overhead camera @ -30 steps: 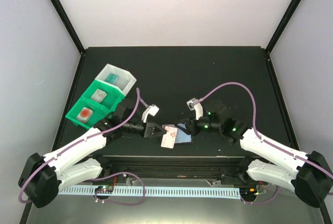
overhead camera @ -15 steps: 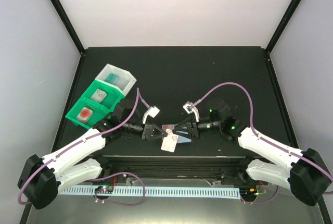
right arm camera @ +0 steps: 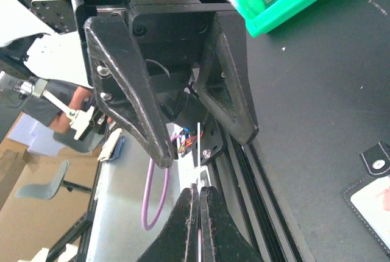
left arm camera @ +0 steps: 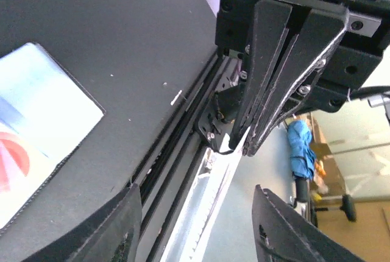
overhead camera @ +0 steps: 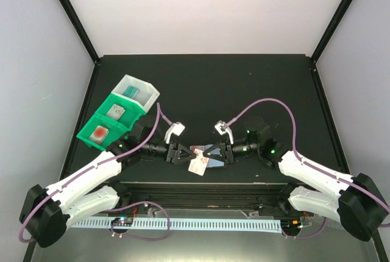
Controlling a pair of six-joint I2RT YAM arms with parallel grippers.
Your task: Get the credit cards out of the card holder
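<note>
My right gripper (right arm camera: 198, 190) (overhead camera: 211, 152) is shut on a thin white credit card (right arm camera: 199, 146), seen edge-on in the right wrist view. From above the card (overhead camera: 197, 166) shows red marks and hangs between the two grippers. Facing it, my left gripper (left arm camera: 196, 189) (overhead camera: 185, 152) stands open, its fingers on either side of the card and apart from it. The card holder (left arm camera: 36, 122) (right arm camera: 373, 180) lies flat on the black table under the grippers. Its pale pocket faces up and shows a red mark.
A green bin (overhead camera: 91, 137) and a white bin (overhead camera: 146, 88) stand at the far left, with cards lying in their compartments. A black rail (overhead camera: 201, 190) runs along the table's near edge just below the grippers.
The left gripper has opened and let go of the card. The right gripper moved in from the right and shut on that card. The card has stayed nearly in place.
</note>
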